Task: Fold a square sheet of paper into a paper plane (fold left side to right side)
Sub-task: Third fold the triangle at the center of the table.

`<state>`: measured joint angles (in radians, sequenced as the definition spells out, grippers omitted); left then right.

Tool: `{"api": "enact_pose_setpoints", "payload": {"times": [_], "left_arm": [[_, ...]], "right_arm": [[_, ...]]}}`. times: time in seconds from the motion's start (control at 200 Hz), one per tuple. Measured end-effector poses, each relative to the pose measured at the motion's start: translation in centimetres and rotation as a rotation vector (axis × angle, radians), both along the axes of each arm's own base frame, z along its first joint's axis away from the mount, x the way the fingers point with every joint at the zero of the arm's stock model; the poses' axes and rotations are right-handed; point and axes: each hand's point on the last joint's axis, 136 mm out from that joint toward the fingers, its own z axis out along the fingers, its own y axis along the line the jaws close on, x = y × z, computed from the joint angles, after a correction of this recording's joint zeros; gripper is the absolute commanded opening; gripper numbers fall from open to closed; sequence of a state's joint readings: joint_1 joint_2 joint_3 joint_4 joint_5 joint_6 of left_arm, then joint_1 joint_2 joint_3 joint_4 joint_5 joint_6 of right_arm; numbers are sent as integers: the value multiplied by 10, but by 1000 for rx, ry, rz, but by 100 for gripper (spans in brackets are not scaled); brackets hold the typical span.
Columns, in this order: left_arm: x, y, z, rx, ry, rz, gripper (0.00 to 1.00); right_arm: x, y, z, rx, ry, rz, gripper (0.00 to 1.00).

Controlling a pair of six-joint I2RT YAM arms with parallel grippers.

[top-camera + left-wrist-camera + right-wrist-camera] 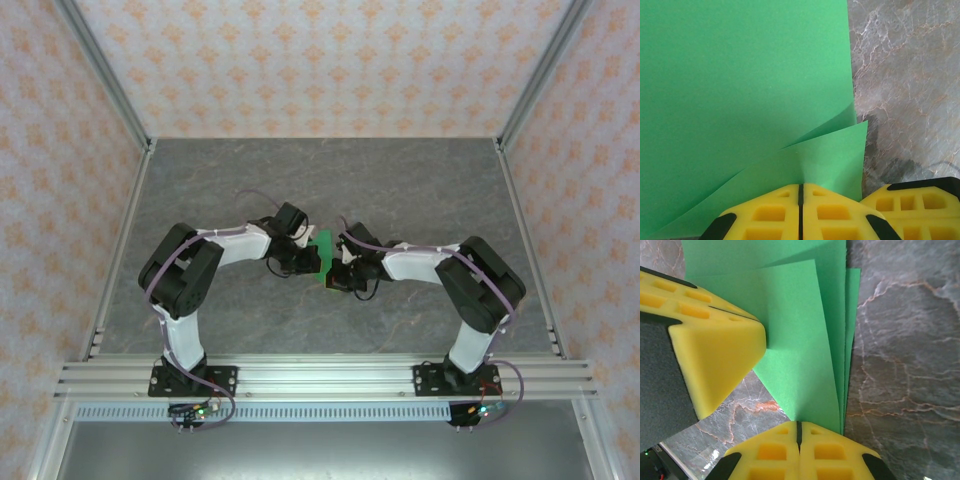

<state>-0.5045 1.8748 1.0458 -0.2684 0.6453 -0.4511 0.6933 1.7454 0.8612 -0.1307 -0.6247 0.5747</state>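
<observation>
The partly folded paper (pixel 324 252) is at the middle of the counter (pixel 420 190), between both arms. The left claw (pixel 801 187) is pressing on the folded flap. The right claw (pixel 799 424) is pressing on stacked layers, probably to keep the edges aligned for creasing.

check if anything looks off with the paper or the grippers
Nothing torn or spilled. The green paper is pressed down by the left gripper and right gripper, and its layers fan apart along one edge instead of lying flush, so the fold looks slightly uneven.
</observation>
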Motion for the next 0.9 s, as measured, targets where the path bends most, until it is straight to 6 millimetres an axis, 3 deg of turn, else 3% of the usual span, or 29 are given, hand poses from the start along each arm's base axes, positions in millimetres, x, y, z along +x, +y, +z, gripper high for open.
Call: {"api": "enact_pose_setpoints", "payload": {"times": [0.5, 0.666, 0.806, 0.901], "left_arm": [[2, -2, 0, -1, 2, -7, 7], [2, -2, 0, -2, 2, -7, 8], [2, -2, 0, -5, 4, -5, 7], [2, -2, 0, -5, 4, -5, 8]], "right_arm": [[-20, -29, 0, -68, -2, -27, 0], [-33, -45, 9, -126, 34, -33, 0], [-20, -36, 33, -95, -5, -34, 0], [-9, -25, 38, -71, -17, -34, 0]]}}
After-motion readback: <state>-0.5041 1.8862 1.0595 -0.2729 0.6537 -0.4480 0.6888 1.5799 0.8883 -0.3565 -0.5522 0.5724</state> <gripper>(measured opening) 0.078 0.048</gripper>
